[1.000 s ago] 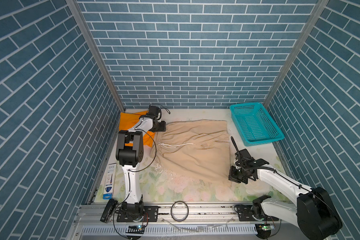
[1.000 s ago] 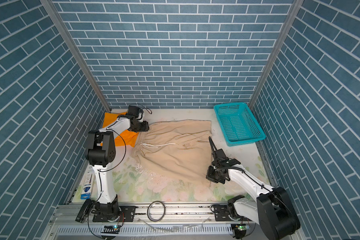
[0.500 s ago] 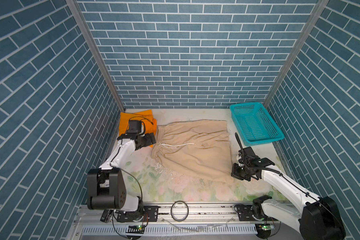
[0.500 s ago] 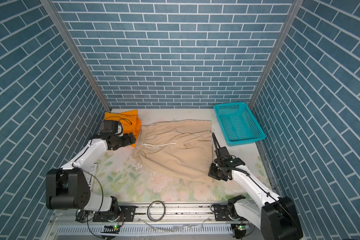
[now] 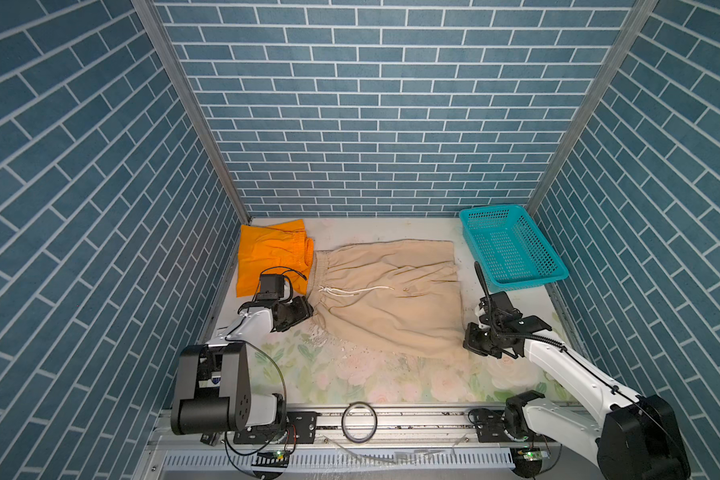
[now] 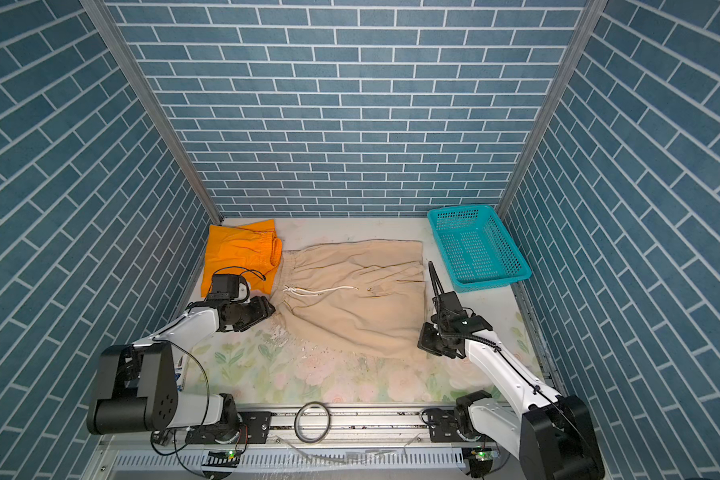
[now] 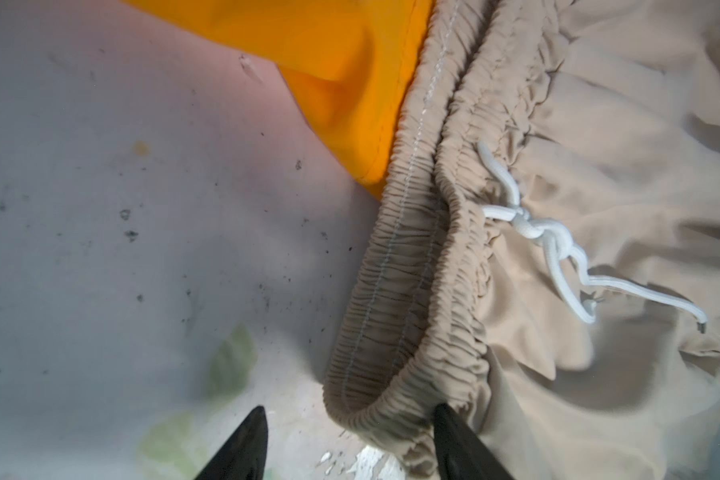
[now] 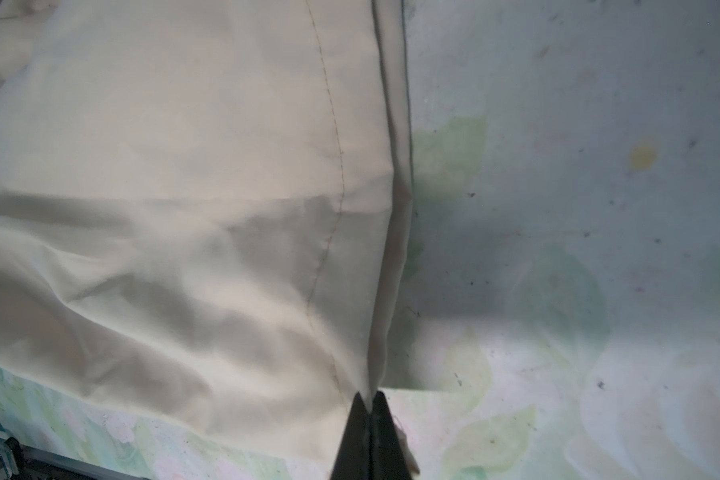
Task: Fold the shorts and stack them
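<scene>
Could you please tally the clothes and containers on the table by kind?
Shorts: 2 (orange shorts, beige shorts)
Basket: 1 (teal basket)
Total: 3

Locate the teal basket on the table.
In both top views the teal basket sits in the far right corner of the table, beside the right wall, just right of the beige shorts.
</scene>
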### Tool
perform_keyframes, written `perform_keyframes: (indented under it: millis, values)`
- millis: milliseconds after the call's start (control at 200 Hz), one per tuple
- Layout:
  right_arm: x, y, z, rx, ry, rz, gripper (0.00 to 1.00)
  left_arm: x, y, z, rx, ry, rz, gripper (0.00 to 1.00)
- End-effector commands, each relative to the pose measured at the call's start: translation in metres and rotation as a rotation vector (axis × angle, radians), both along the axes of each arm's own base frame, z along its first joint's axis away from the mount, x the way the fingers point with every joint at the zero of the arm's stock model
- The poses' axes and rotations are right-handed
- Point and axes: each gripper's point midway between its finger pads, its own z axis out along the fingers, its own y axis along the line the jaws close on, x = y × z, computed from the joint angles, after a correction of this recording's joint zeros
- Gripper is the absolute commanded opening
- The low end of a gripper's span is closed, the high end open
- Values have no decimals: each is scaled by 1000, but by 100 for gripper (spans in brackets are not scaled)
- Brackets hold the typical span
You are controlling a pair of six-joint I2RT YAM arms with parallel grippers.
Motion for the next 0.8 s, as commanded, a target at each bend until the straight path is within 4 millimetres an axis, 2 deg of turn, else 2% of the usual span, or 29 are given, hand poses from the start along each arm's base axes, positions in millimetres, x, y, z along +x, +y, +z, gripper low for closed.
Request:
perform_keyframes:
  millis: [0, 130, 345, 430, 795]
  values:
    - [3, 1, -2, 1, -12, 18, 0, 5, -7, 0, -29, -57, -27, 60]
    - [3, -2, -3, -8, -14, 14, 0, 6, -9, 5, -31, -89, -49, 59]
    - [5, 1, -11, 5, -5, 7, 0, 1, -16, 13, -13, -119, -103, 47]
    - [5, 0, -13, 1, -3, 7, 0, -1, -17, 16, -15, -134, -116, 46]
    - [10, 0, -9, -1, -23, 10, 0, -11, -17, -4, -16, -51, -114, 46]
